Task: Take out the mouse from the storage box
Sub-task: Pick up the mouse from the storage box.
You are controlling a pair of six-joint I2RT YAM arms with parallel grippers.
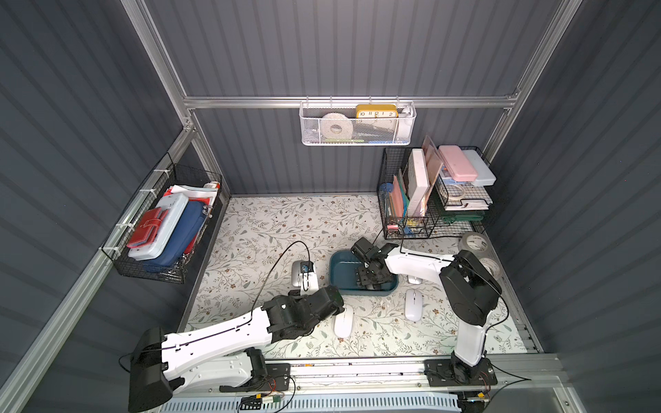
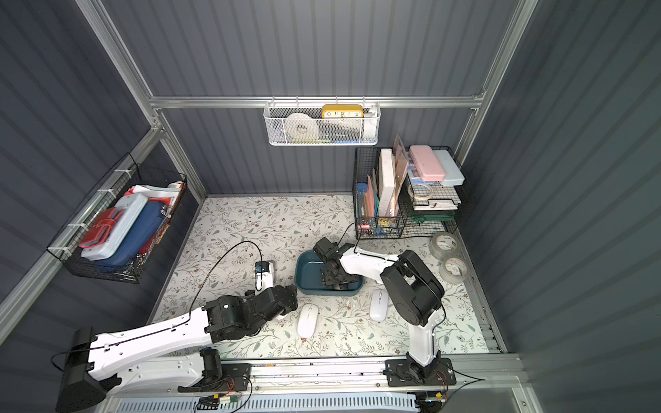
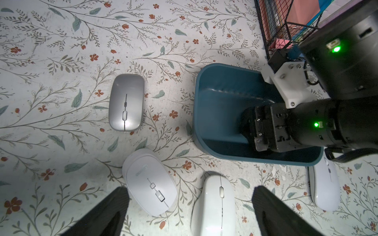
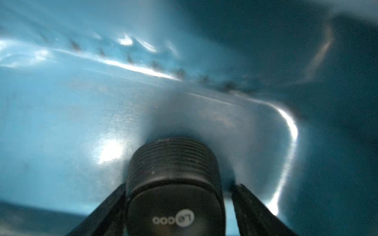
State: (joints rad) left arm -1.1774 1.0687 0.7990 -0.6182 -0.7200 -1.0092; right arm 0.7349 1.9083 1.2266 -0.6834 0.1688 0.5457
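Black mouse point(image 4: 173, 196) sits between the right gripper's point(image 4: 180, 187) fingers point(image 4: 255, 210) inside the storage box point(image 4: 61, 122); grip unclear, so it should close squarely before lifting.

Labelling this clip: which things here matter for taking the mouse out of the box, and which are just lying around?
Job: storage box, black mouse inside it, right gripper.
Lying about: silver mouse, white mice, tape rolls, black wire baskets, white mesh basket.
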